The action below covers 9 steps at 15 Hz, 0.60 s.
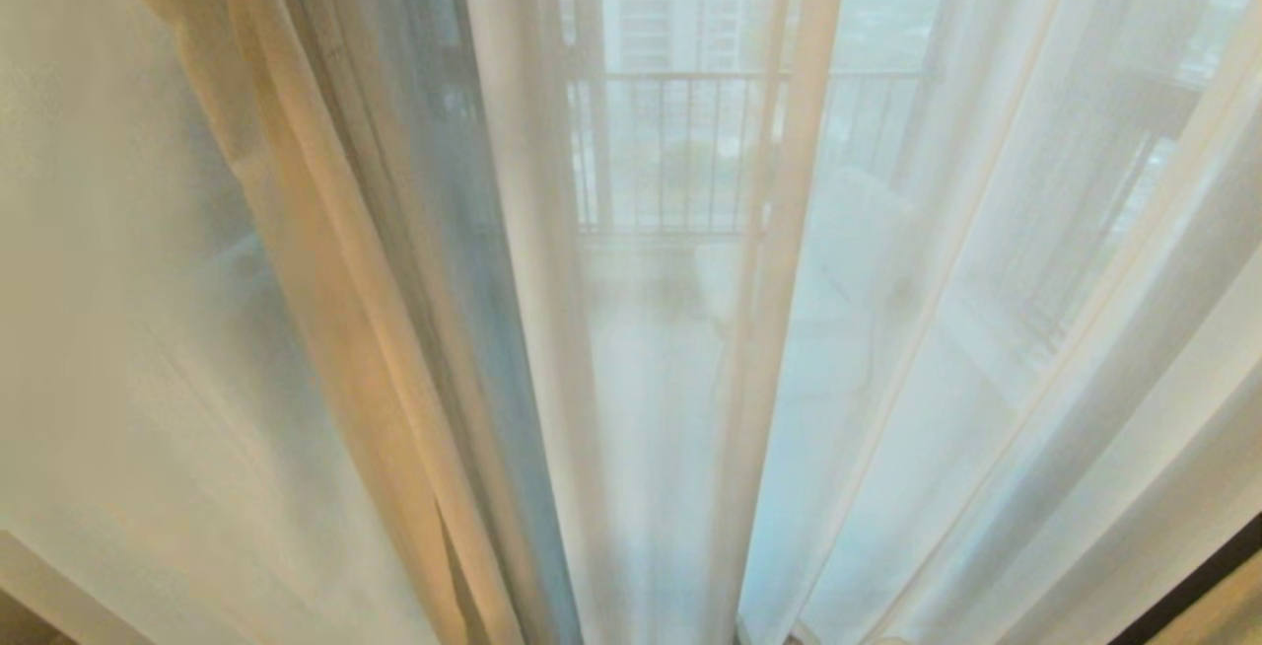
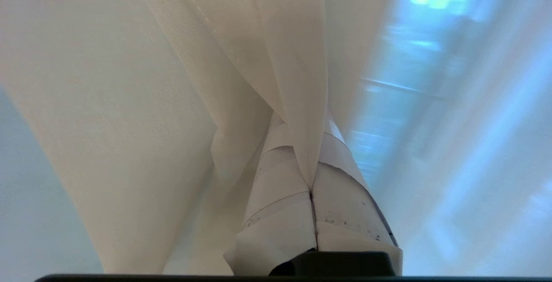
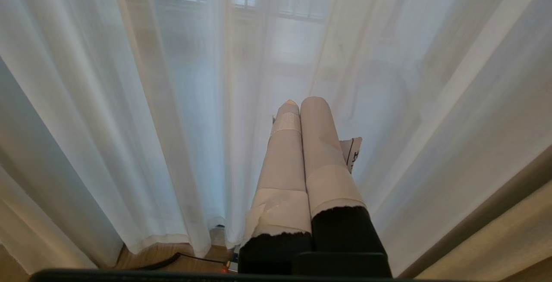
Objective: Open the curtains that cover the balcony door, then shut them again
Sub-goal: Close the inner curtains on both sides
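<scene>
White sheer curtains (image 1: 887,329) hang shut across the whole head view. A heavier beige drape (image 1: 325,310) hangs bunched at their left. The balcony door is veiled behind the sheers; the balcony railing and tall buildings show through. My left gripper (image 2: 302,122) is shut on a hemmed fold of pale curtain fabric (image 2: 293,57), which runs up from between the taped fingers (image 2: 280,195); woven beige drape (image 2: 108,101) hangs beside it. My right gripper (image 3: 300,105) is shut and empty, held low just short of the sheers (image 3: 129,101). Neither arm shows in the head view.
A balcony railing (image 1: 680,152) and tall buildings show faintly through the sheers. Under the sheers' hem lies wooden floor (image 3: 142,260) with a black cable (image 3: 172,257). A dark strip (image 1: 1188,586) runs along the lower right edge.
</scene>
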Tool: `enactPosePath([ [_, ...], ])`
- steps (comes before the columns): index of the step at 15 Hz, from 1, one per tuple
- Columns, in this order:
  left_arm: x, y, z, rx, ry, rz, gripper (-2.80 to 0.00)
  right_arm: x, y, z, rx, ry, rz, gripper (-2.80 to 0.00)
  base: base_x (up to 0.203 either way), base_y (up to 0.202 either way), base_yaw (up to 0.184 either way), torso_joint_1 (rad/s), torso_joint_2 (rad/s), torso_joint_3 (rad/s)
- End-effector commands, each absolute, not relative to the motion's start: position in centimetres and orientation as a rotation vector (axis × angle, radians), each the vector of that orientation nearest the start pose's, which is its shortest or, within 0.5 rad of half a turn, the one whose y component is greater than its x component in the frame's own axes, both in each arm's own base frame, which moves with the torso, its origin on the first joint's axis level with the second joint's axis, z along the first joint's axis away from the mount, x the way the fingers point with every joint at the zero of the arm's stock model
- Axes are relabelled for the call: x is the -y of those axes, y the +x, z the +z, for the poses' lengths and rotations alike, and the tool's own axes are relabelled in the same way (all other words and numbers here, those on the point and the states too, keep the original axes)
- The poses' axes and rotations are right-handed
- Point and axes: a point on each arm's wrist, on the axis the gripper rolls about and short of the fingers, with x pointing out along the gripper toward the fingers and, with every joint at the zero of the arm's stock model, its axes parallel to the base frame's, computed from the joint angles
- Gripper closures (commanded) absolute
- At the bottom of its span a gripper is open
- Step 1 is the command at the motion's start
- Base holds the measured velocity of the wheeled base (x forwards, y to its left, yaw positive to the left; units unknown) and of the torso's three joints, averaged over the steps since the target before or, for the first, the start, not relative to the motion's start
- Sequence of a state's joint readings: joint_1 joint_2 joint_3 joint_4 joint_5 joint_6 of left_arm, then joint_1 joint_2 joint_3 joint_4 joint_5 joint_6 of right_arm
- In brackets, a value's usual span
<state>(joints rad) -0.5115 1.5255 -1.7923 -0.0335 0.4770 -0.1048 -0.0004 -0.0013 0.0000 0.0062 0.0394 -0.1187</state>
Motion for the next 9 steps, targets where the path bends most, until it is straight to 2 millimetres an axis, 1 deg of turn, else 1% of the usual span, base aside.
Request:
enactPosePath([
  [1, 13.2, 19.1, 44.9, 0.256, -0.257, -0.18, 0.0, -0.1, -2.3, 7.5, -0.004, -0.12, 0.04, 0.0, 0.0, 0.0, 0.0, 0.0, 0.0, 0.0],
  [5, 17.6, 17.0, 44.6, 0.253, -0.261, -0.368, 0.0, -0.1, -2.3, 7.5, -0.004, -0.12, 0.04, 0.0, 0.0, 0.0, 0.0, 0.0, 0.0, 0.0],
  [7, 20.2, 16.8, 44.0, 0.247, -0.239, -0.435, 0.0, -0.1, -2.3, 7.5, -0.004, -0.12, 0.04, 0.0, 0.0, 0.0, 0.0, 0.0, 0.0, 0.0],
  [8, 21.2, 16.8, 43.9, 0.252, -0.237, -0.457, 0.0, -0.1, -2.3, 7.5, -0.004, -0.12, 0.04, 0.0, 0.0, 0.0, 0.0, 0.0, 0.0, 0.0],
  [9, 22.6, 17.1, 43.7, 0.251, -0.234, -0.478, 0.0, -0.1, -2.3, 7.5, -0.004, -0.12, 0.04, 0.0, 0.0, 0.0, 0.0, 0.0, 0.0, 0.0],
])
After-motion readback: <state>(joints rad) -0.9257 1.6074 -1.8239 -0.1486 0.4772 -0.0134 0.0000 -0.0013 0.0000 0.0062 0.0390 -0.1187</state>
